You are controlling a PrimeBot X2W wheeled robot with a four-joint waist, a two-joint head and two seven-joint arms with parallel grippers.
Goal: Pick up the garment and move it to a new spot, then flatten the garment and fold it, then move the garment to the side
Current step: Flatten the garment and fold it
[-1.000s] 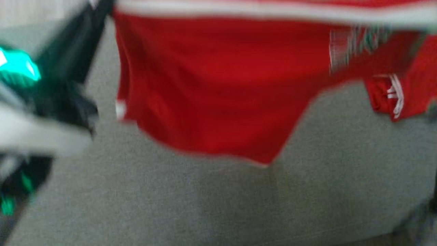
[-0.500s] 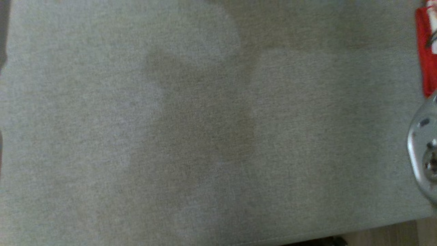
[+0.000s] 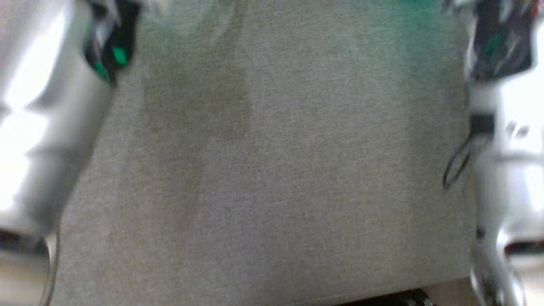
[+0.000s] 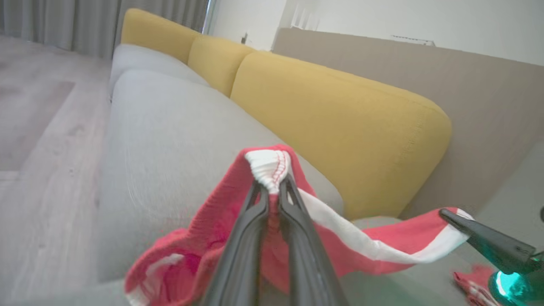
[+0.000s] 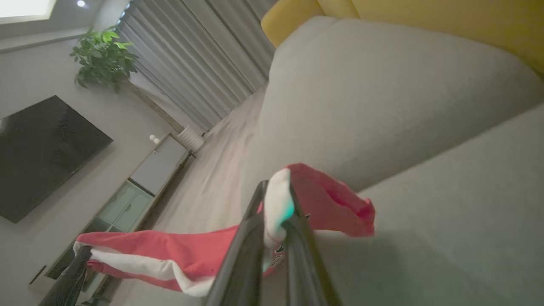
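Over grey sofa, left end effector and right end effector pinch garment stretched between them.

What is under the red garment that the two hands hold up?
Under the red garment, pinched by the left hand and the right hand, lies the grey sofa seat. The part of the seat between my arms is uncovered, so I can see it.
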